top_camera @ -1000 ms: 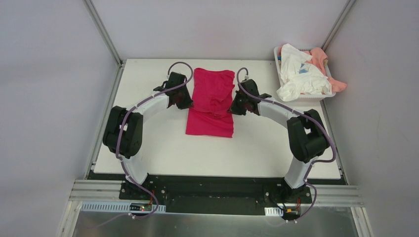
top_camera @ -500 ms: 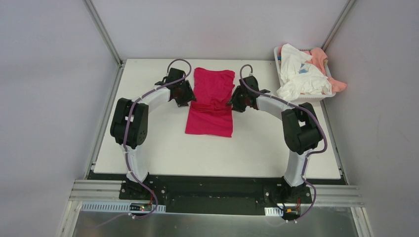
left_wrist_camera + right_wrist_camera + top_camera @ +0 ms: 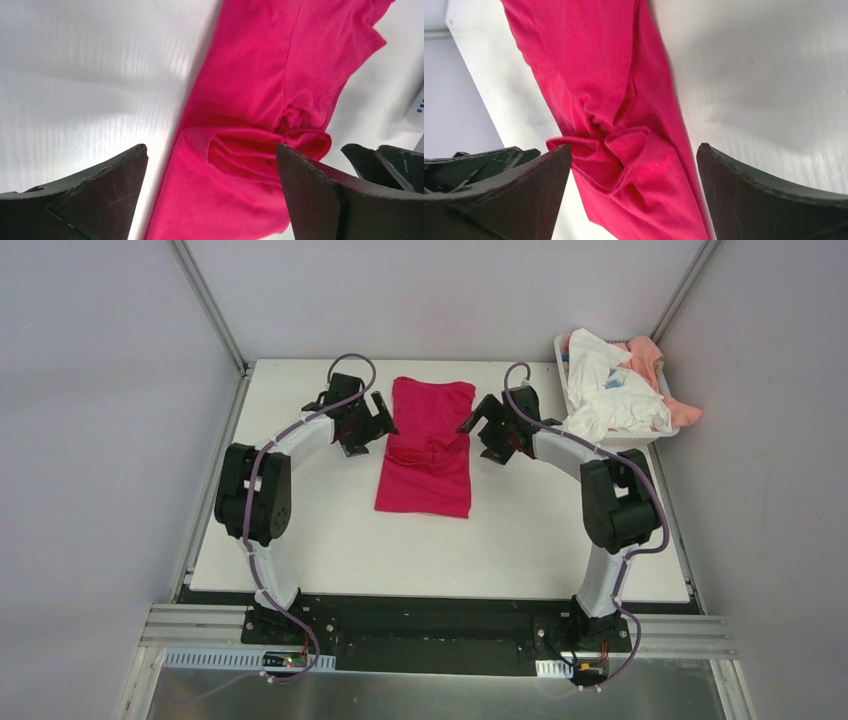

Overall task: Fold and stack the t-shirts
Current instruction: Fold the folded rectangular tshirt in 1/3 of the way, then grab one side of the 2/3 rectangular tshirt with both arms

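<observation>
Since the earlier frames, both claws have been drawn back from the long edges of the plain magenta-red cloth t-shirt [image 3: 428,445], and the cloth has been let go. The shirt is laid flat on the white tabletop [image 3: 300,540] as a narrow strip, well to the left of the white plastic basket [image 3: 622,445]. Its long axis runs from the arm bases towards the far edge. A puckered gather is seen across its middle in both wrist views.

The right claw [image 3: 478,425] is held between the shirt and the basket, just beside the shirt's basket-side edge. The left claw [image 3: 380,428] is held just beside the opposite edge, on the side away from the basket. Both are spread wide and hold nothing, and both are pointed inward at the gathered middle, clear of the cloth. Neither arm is nearer; the elbows are bowed outward in mirrored arcs.

A crosswise fold is judged to remain, so the near or far end would have to be reached along the strip. The white and peach-pink t-shirts [image 3: 612,400] are heaped unfolded in the basket.
</observation>
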Controlling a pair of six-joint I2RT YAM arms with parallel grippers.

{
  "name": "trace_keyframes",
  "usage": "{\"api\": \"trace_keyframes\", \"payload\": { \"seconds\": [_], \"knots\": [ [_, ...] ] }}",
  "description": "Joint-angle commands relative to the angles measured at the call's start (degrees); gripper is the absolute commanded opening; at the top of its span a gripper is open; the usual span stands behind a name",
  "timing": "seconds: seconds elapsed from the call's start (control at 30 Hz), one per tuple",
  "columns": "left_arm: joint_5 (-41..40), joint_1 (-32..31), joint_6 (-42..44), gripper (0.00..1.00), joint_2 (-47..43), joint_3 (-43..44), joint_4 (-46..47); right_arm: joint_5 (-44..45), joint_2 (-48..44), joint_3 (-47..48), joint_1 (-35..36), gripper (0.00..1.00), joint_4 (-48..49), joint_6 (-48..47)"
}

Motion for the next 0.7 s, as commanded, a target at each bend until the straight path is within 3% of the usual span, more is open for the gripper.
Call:
{"api": "trace_keyframes", "payload": {
  "seconds": [0.0,0.2,0.33,0.5,0.67],
  "knots": [
    [3.0,0.19,1.84,0.99,-8.59,-4.44,-0.57,-5.24,-6.73,-4.31,0.34,0.99,-0.89,-4.41],
    [3.22,0.11,1.49,0.99,-16.18,-15.57,-0.57,-6.37,-14.15,-12.28,2.08,1.0,-0.66,-8.24],
    [4.12,-0.22,0.53,0.99,-22.06,-24.21,-0.55,-9.29,-16.2,-13.28,6.97,0.99,0.09,-11.67],
    [1.73,-0.33,-0.27,0.99,-29.89,-31.99,-0.66,-12.2,-10.44,-8.23,13.93,1.0,3.01,-10.63],
    [0.17,-0.33,-0.76,0.99,-34.73,-35.86,-1.34,-13.79,-0.92,0.34,15.96,1.0,8.45,-6.71]
  ]
}}
